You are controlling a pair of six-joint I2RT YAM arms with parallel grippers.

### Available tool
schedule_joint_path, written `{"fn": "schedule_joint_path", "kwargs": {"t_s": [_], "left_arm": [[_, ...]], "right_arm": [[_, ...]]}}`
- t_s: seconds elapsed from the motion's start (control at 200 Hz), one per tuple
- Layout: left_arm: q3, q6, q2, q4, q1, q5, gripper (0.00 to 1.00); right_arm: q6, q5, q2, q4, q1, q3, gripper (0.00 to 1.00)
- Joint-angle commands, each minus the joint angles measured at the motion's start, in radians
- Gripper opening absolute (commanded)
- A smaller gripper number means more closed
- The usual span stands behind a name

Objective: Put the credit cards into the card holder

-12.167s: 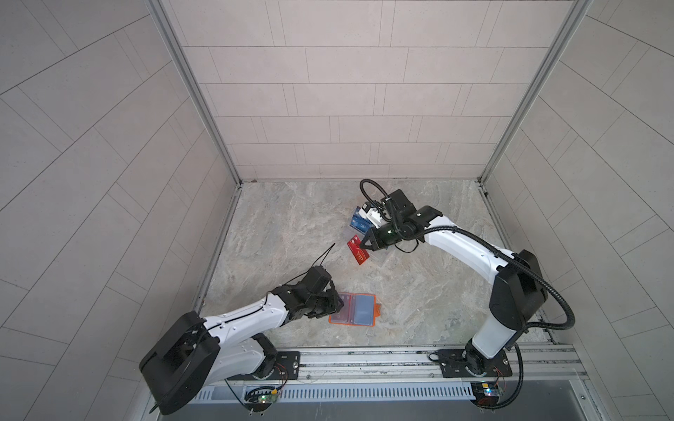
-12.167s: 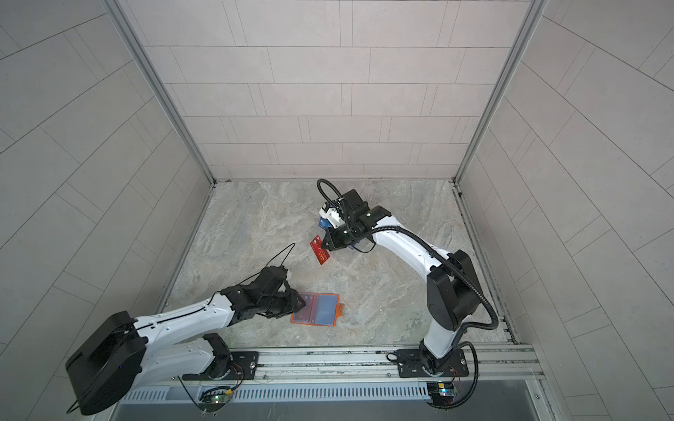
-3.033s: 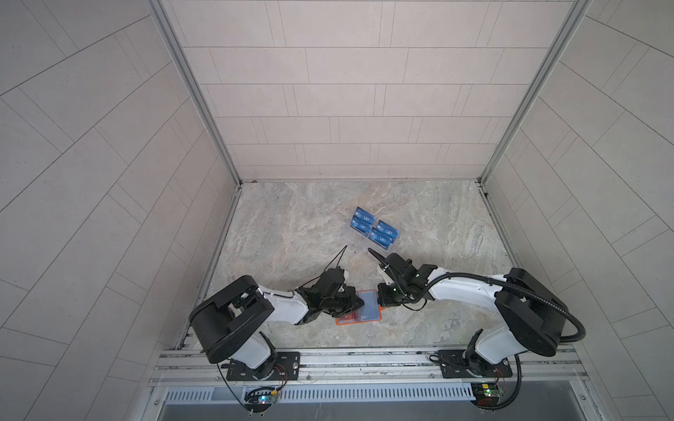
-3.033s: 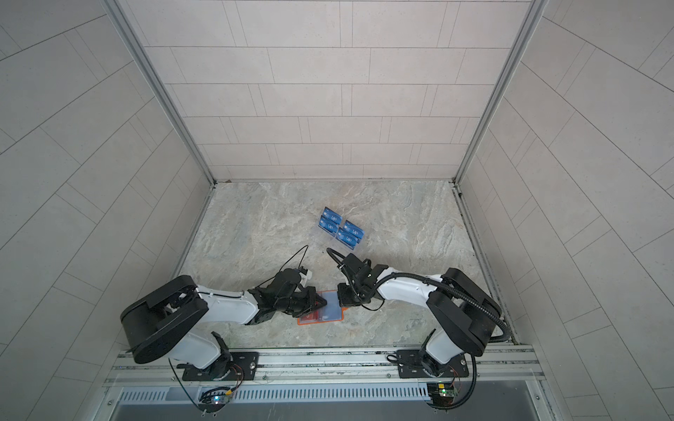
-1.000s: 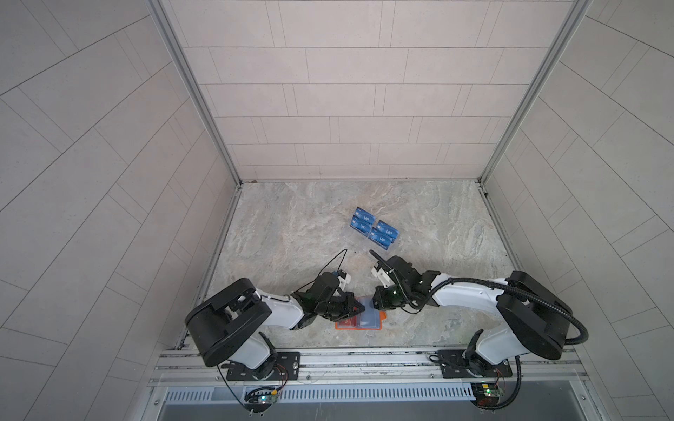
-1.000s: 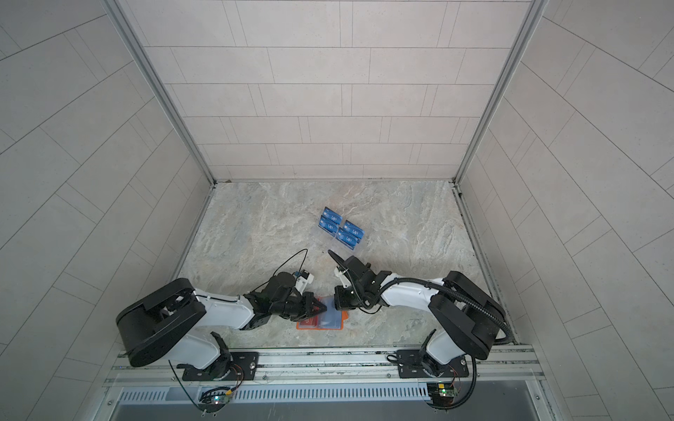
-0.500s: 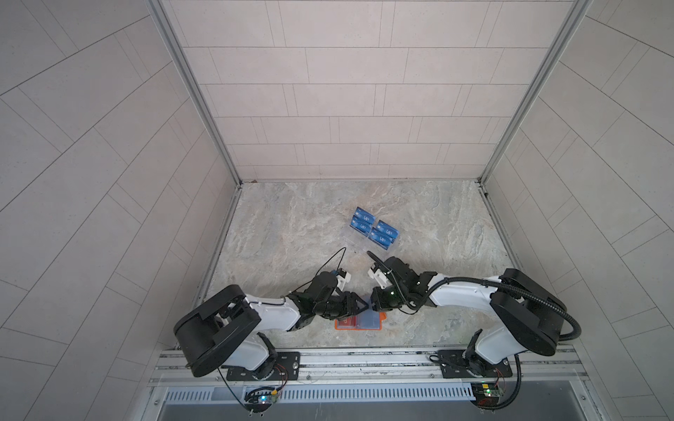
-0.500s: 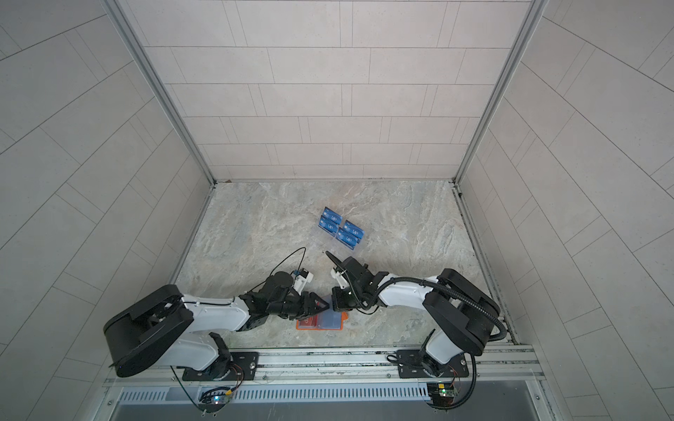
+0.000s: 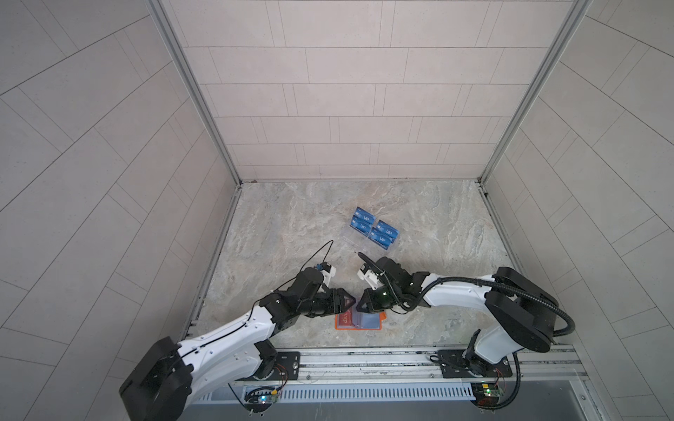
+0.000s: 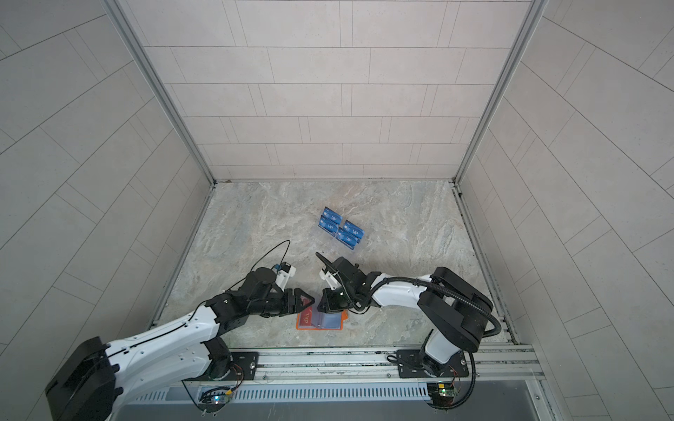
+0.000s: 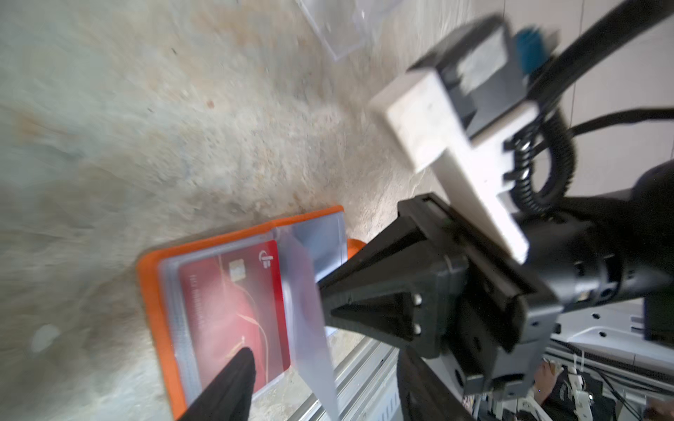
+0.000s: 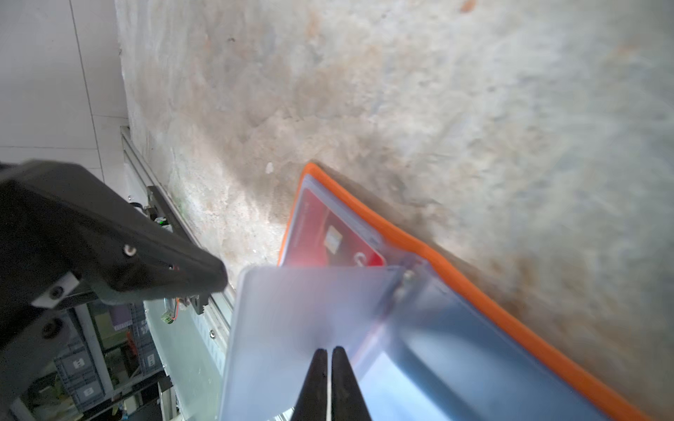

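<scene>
Card holder (image 9: 368,322) lies spread on the counter (image 9: 291,237), red card (image 11: 233,302) inside. Its clear sleeve (image 12: 310,310) looks floppy and slick; the right tool (image 12: 330,359) pinches its free edge upright, while the left tool (image 9: 348,300) gapes, empty.

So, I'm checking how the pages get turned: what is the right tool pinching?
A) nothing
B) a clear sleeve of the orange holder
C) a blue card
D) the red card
B: in the right wrist view, the right tool is shut on the edge of a clear sleeve standing up from the orange holder, while the red card lies flat inside.
</scene>
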Motion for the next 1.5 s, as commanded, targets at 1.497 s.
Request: {"fn": "schedule_joint_path", "kwargs": {"t_s": [1.497], "left_arm": [[0.064, 0.052, 0.196, -0.077, -0.028, -0.049, 0.38]], "right_arm": [[-0.729, 0.389, 0.341, -0.982, -0.394, 1.035, 0.30]]}}
